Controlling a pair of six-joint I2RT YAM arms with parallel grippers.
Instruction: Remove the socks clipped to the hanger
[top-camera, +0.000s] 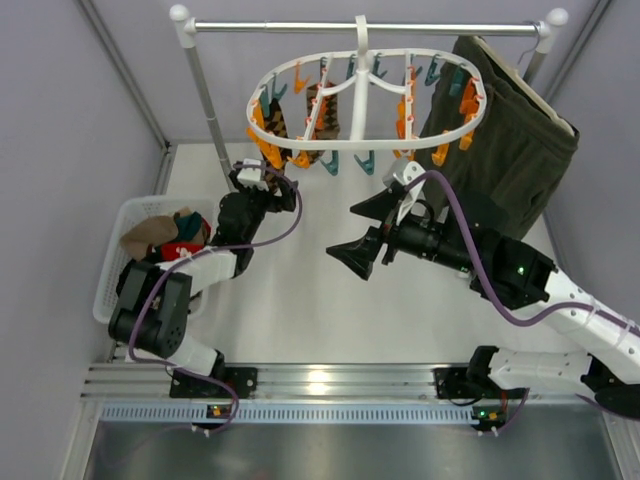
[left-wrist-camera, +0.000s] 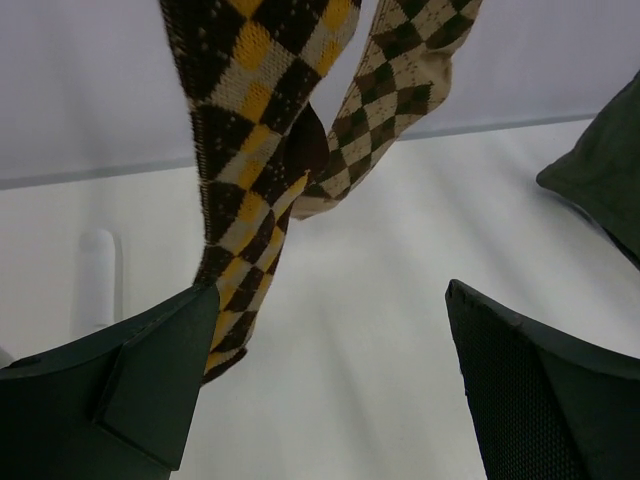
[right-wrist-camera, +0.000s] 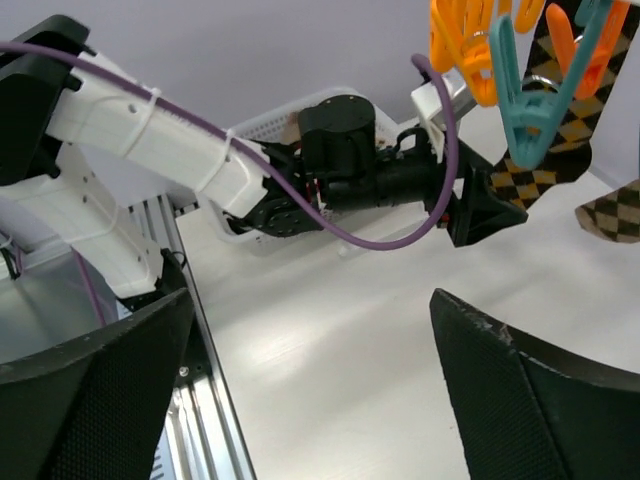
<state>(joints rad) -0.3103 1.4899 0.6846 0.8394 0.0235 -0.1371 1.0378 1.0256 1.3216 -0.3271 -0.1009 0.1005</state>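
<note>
Two argyle socks (left-wrist-camera: 245, 150) are seen clipped at the left side of the hanger (top-camera: 300, 62), upper middle of the top view, with their long axes hanging straight down. The left pincer (left-wrist-camera: 328, 300) is set wide open and empty just beneath them. One sock's toe is seen at its lower-left finger; contact cannot be told. The right pincer (top-camera: 358, 235) is also spread open and empty, farther off at mid-frame. A smooth white desk (top-camera: 300, 300) lies below, and the room for a downward pull is judged ample.

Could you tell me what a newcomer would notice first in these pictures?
The round white hanger with orange and teal clips, hung from the rail at the back, draws the eye, with two argyle socks clipped on its left. The open left gripper sits by one sock's tip, and a basket at the left holds more socks.
</note>
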